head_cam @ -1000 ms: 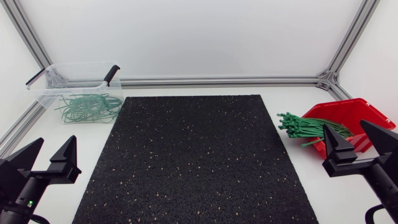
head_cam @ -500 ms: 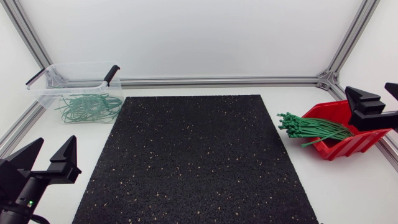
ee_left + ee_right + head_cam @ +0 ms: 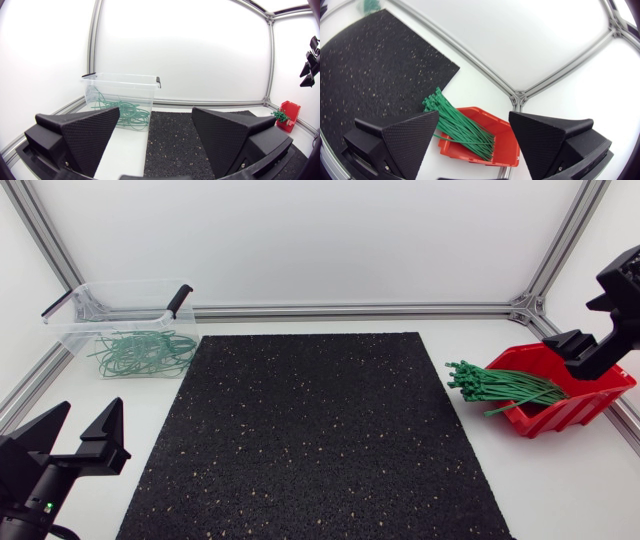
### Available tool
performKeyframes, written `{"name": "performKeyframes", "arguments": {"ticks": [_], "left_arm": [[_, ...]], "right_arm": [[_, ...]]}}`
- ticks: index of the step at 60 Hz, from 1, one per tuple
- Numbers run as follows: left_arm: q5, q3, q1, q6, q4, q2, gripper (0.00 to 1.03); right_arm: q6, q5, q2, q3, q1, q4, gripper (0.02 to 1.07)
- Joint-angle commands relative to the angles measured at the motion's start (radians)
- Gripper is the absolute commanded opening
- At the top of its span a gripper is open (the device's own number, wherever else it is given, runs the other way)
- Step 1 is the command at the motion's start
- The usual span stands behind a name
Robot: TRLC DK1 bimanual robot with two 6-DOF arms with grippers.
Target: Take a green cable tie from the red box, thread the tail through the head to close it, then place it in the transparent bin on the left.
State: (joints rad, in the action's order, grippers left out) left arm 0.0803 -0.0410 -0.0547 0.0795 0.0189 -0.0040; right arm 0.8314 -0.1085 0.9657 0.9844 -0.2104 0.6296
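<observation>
A black rubber mat (image 3: pixel 315 435) flecked with pale specks lies flat on the white tabletop (image 3: pixel 560 480), which shows to either side of the mat. Behind the mat runs an aluminium profile rail (image 3: pixel 350 310).

no legible text, labels or numbers

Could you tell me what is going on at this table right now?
The right pincer hovers open over the red box, where a bundle of green cable ties sticks out toward the black mat; it holds none yet. The left pincer rests open and empty beside the mat's near left corner. The transparent bin at the far left already holds several looped green ties.
</observation>
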Motion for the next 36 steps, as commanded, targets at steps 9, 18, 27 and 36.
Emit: {"name": "performKeyframes", "arguments": {"ticks": [9, 18, 27, 36], "left_arm": [[0.007, 0.041, -0.002, 0.016, -0.013, -0.008, 1.0], [0.007, 0.041, -0.005, 0.014, -0.014, -0.008, 1.0], [0.007, 0.041, -0.007, 0.013, -0.014, -0.007, 1.0], [0.007, 0.041, -0.008, 0.011, -0.016, -0.007, 1.0]], "right_arm": [[0.348, -0.007, 0.182, 0.128, -0.011, 0.234, 1.03], [0.568, 0.043, 0.228, 0.105, -0.021, 0.305, 1.03], [0.772, 0.079, 0.225, 0.063, -0.034, 0.334, 1.0], [0.877, 0.084, 0.266, 0.079, -0.034, 0.403, 1.0]]}}
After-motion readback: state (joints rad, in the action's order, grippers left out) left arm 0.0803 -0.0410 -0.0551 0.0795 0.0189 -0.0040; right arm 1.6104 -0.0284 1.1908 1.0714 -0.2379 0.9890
